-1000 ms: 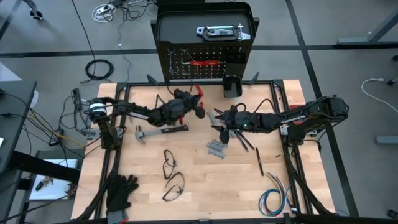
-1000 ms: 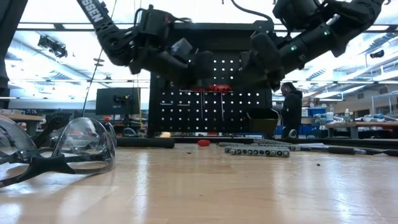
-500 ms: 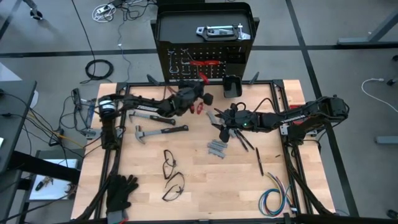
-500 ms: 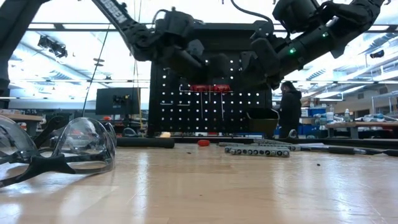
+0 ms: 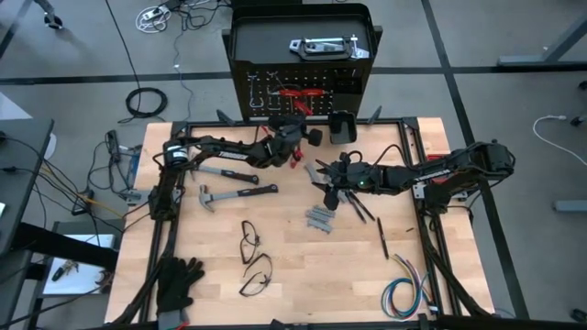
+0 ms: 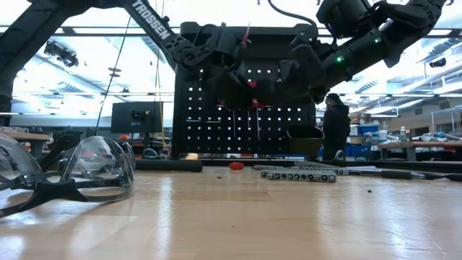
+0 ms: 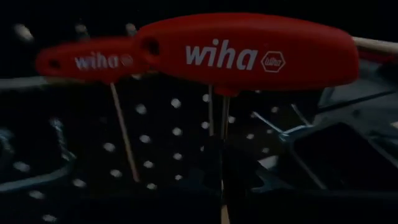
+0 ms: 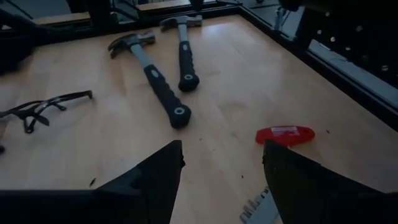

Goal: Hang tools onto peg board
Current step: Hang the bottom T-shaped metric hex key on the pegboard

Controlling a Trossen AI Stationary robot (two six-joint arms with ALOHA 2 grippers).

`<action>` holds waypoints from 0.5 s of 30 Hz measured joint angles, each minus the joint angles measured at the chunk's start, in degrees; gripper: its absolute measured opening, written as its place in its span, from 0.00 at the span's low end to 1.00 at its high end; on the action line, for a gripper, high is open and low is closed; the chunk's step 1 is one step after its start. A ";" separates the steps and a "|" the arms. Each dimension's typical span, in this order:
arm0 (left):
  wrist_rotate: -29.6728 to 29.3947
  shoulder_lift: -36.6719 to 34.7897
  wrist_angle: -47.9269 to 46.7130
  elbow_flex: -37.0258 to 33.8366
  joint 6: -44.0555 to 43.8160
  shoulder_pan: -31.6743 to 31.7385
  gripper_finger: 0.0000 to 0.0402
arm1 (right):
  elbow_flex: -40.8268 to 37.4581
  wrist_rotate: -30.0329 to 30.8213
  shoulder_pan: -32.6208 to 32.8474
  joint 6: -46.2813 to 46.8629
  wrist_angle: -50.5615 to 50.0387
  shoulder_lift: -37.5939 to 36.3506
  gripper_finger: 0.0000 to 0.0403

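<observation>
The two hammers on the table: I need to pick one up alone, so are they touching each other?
Apart. The right wrist view shows bare wood between the nearer hammer and the farther hammer along their whole length.

In the left wrist view the nearer red T-handle's [image 7: 249, 56] shaft disappears into darkness below

A robotics lab or workshop: a wooden table [image 5: 303, 266] on grey floor with loose cables [image 5: 147, 101], desks and monitors [image 6: 137, 117] behind, ceiling strip lights.
</observation>
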 joint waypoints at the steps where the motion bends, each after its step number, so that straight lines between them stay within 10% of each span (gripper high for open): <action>1: -1.88 0.01 -0.10 0.22 1.71 -0.13 0.00 | 0.00 -0.16 0.17 0.02 0.05 -0.07 0.57; 15: 2.93 0.05 -19.20 9.61 -3.04 5.18 0.00 | 0.00 -0.31 1.34 -0.43 -0.78 -4.78 0.56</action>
